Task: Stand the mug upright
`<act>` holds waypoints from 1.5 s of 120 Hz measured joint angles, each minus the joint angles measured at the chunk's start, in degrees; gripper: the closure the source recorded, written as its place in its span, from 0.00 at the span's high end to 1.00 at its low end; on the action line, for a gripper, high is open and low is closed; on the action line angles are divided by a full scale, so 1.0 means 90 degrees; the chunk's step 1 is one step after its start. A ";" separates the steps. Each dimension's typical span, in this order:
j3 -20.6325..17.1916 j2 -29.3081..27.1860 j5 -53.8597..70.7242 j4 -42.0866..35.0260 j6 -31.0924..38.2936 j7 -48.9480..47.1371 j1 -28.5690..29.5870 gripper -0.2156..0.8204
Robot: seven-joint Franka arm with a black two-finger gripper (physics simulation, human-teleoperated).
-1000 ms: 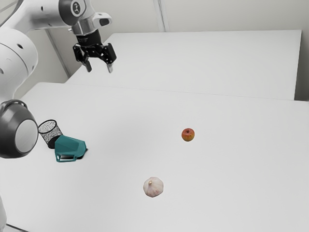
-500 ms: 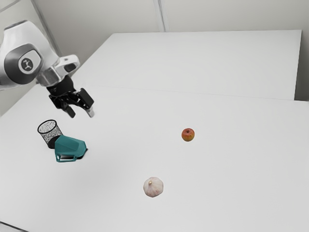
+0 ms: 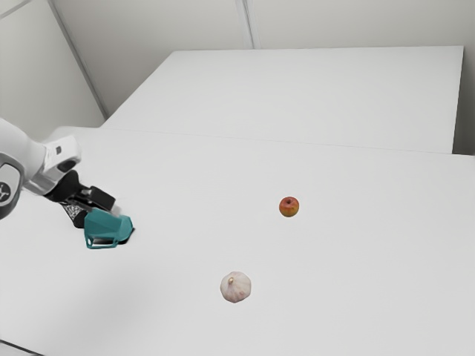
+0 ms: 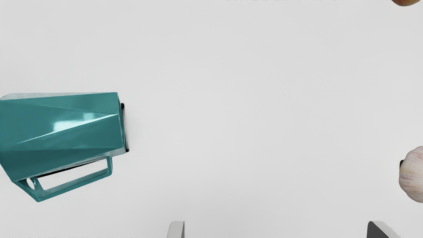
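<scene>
Pale walls (image 3: 185, 22) stand behind a white desk (image 3: 334, 297), with another white surface (image 3: 297, 89) beyond it. From the arm's side, the hand (image 3: 106, 205) hangs low toward the exterior view's left, right by a teal mug (image 3: 104, 224) that lies on its side on the desk, handle out sideways; whether they touch, I can't tell from this angle. Just beside the mug is a black mesh cup (image 3: 73, 211), partly hidden by the hand. Well apart from them, toward the exterior view's right, sit a garlic bulb (image 3: 236, 287) and a red and yellow apple (image 3: 289, 207). From the wrist, the hand's two fingers are spread wide with bare desk between their tips. The mug lies beyond one finger, apart from it, and the garlic bulb is off on the other finger's side.
</scene>
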 joint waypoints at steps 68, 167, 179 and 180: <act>0.2991 -0.0817 0.0264 -0.0633 0.0797 0.2122 -0.0138 0.79; 0.5403 -0.0931 -0.1983 0.0430 -0.0159 0.6482 -0.1668 0.79; 0.5701 -0.1004 -0.1945 0.0435 -0.0028 0.6779 -0.1881 0.79; 0.5732 -0.1013 -0.1938 0.0435 -0.0015 0.6802 -0.1904 0.79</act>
